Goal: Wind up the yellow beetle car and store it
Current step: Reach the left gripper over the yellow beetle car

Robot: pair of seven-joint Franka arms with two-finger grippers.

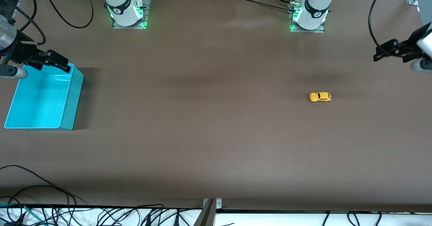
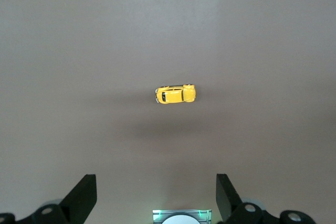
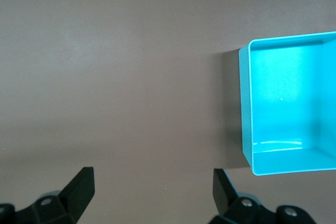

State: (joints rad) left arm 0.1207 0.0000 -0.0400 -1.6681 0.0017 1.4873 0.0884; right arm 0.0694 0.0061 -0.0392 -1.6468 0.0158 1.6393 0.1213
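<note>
The yellow beetle car (image 1: 320,97) stands on its wheels on the brown table, toward the left arm's end. My left gripper (image 1: 384,50) hangs open in the air at that end of the table, apart from the car. In the left wrist view the car (image 2: 175,94) lies well ahead of the open, empty left gripper (image 2: 156,183). The turquoise bin (image 1: 40,97) stands empty at the right arm's end. My right gripper (image 1: 62,64) hovers open high over the bare table beside the bin. In the right wrist view the bin (image 3: 283,98) shows beside the empty right gripper (image 3: 151,177).
Both arm bases (image 1: 126,8) (image 1: 308,15) with green lights stand along the table's edge farthest from the front camera. Loose black cables (image 1: 50,212) lie off the table's nearest edge. A wide stretch of bare brown table (image 1: 202,118) separates the car from the bin.
</note>
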